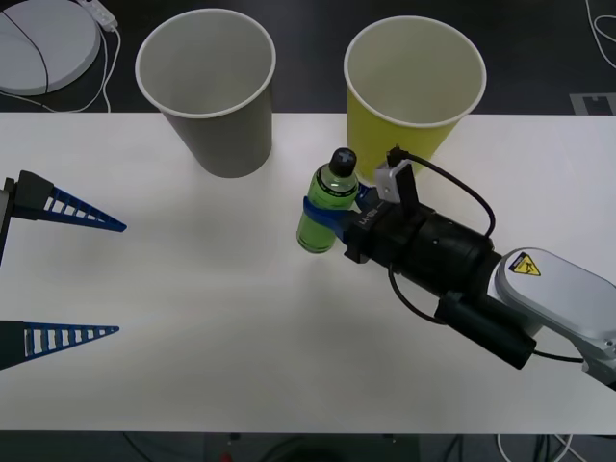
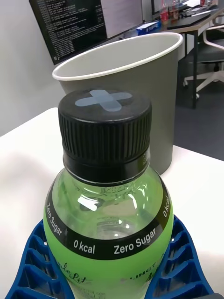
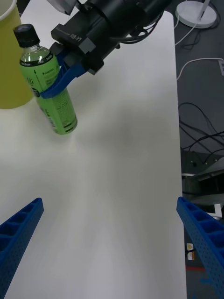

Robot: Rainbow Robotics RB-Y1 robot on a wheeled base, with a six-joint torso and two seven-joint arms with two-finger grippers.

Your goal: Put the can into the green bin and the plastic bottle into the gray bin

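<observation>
My right gripper is shut on the plastic bottle, a small bright-green one with a dark cap, at mid-table. The bottle leans slightly, its base lifted clear of the tabletop. In the right wrist view the blue fingers clasp the bottle below its shoulder, and the gray bin rises just behind. The gray bin stands at the back, left of centre, and the green bin at the back right, close to the bottle. My left gripper waits open at the left edge. The can is out of view.
The white table stretches wide in front of the bins. A round white disc with a cable lies beyond the back left corner. Cables trail over the floor past the table's edge.
</observation>
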